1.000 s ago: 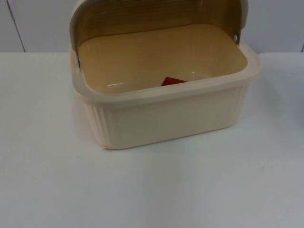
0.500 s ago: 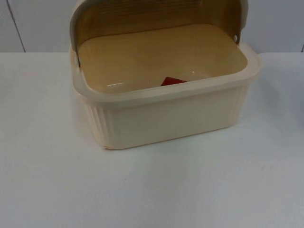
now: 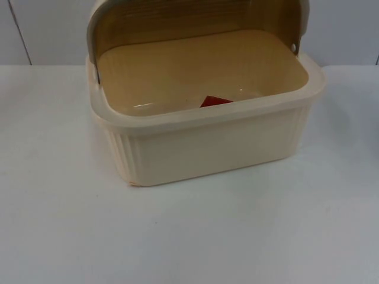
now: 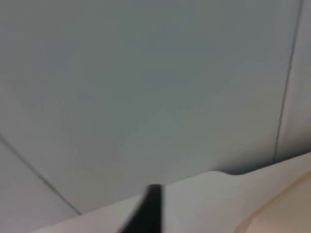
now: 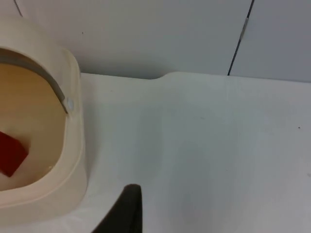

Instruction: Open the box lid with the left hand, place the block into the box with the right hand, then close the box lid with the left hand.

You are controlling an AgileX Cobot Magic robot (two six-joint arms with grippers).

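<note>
A cream ribbed box (image 3: 207,142) stands on the white table at the back middle. Its rounded lid (image 3: 195,21) is swung up and back, so the inside is open to view. A red block (image 3: 214,101) lies on the box floor near the front wall, partly hidden by the rim. The right wrist view has the right gripper (image 5: 126,208) low over the table, right of the box (image 5: 73,145), with the red block (image 5: 9,153) inside it. The left gripper (image 4: 150,213) faces the grey wall, with a cream edge of the box (image 4: 286,204) beside it.
The grey partition wall (image 3: 47,29) rises just behind the box. Bare white table (image 3: 189,236) stretches in front of the box and to both sides of it.
</note>
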